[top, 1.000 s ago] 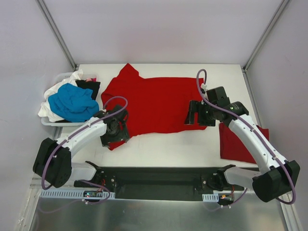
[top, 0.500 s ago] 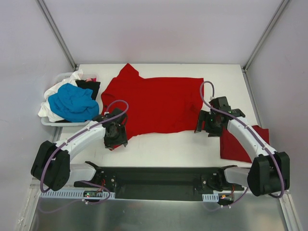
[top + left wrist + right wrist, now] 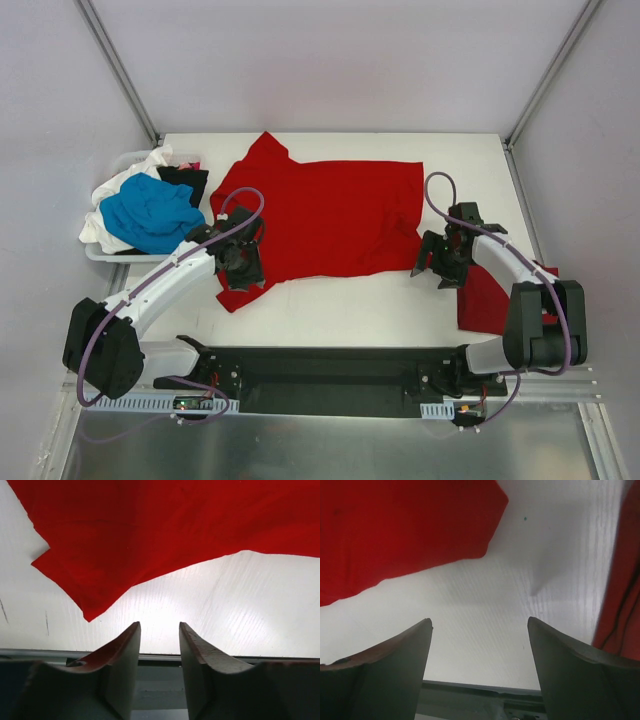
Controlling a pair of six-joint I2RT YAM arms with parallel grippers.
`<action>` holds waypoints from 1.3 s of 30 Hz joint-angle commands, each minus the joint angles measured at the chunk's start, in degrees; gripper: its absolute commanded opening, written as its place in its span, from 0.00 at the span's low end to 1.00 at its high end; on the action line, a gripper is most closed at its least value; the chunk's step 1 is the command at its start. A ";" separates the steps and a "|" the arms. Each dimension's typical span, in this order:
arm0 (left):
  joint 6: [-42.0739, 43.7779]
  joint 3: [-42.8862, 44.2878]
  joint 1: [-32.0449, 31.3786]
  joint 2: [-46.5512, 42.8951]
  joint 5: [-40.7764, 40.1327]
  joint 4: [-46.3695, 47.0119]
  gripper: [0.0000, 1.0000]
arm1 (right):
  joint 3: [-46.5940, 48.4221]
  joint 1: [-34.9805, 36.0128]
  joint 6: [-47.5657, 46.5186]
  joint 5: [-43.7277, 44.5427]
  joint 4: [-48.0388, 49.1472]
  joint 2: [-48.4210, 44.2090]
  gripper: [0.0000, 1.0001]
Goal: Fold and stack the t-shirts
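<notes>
Nearest the camera, the black mounting rail (image 3: 330, 372) runs along the near edge of the white table (image 3: 350, 310), with a bare strip of tabletop between it and the cloth. On the near left, the left gripper (image 3: 159, 625) hangs low at the near-left corner of the spread red t-shirt (image 3: 330, 215), its fingers drawn close with only a narrow gap and nothing between them. In the left wrist view the shirt's pointed corner and ragged near hem lie just ahead of the fingertips, not touching them.

On the near right, the right gripper (image 3: 480, 621) stands wide open and empty over bare table, in the gap between the spread shirt's near-right corner and a folded red t-shirt (image 3: 482, 305). That folded shirt lies flat against the table's right edge, partly under the right arm. The right wrist view shows the corner of the spread shirt at upper centre and the folded shirt's edge at the right border, with open tabletop between them.

The spread shirt lies flat across the middle of the table, its near hem wavy and one sleeve poking toward the far edge. A band of bare table remains along its right side.

At far left a white bin (image 3: 97, 252) at the table's left edge holds a blue t-shirt (image 3: 150, 213) on top, a white t-shirt (image 3: 125, 182) and a black t-shirt (image 3: 185, 180).
</notes>
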 commanded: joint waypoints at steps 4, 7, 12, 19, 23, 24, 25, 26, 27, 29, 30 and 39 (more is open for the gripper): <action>-0.47 1.93 -0.21 -2.95 -0.13 -5.34 0.41 | 5.22 -1.67 1.54 -4.47 5.58 7.02 0.78; -0.03 2.98 -0.21 -3.74 0.22 -6.40 0.41 | 7.07 -1.76 1.81 -6.31 8.92 10.61 0.75; 1.29 6.57 -0.21 -4.53 -1.09 -9.73 0.41 | 10.32 -2.20 2.77 -8.17 14.02 16.15 0.74; 6.91 11.94 -0.21 -1.47 -2.85 -13.52 0.42 | 9.71 -3.87 4.18 -7.82 17.71 18.71 0.75; 8.76 13.96 -0.21 1.35 -2.51 -13.52 0.42 | 6.47 -4.57 5.23 -7.20 18.50 17.49 0.76; 9.11 14.49 -0.12 1.88 -2.42 -13.52 0.42 | 5.67 -4.57 5.41 -6.94 18.50 16.35 0.76; 9.72 14.84 -0.21 3.19 -1.98 -13.43 0.42 | 4.97 -4.66 5.50 -6.33 18.42 15.73 0.76; 10.08 15.72 -0.21 3.81 -1.89 -13.34 0.41 | 4.35 -4.75 5.93 -5.89 18.42 14.86 0.76; 10.78 16.16 -0.21 4.86 -1.89 -13.17 0.41 | 2.69 -4.84 5.94 -5.62 18.42 13.19 0.77; 11.31 17.30 -0.21 5.75 -1.71 -12.73 0.41 | 1.36 -5.01 5.76 -4.66 18.15 11.86 0.77; 11.75 17.57 -0.21 6.45 -1.63 -12.55 0.41 | 0.57 -5.10 5.50 -4.48 17.98 11.34 0.77; 13.24 18.19 -0.21 7.51 -0.84 -11.94 0.41 | -0.93 -8.09 5.06 -2.02 16.04 8.16 0.77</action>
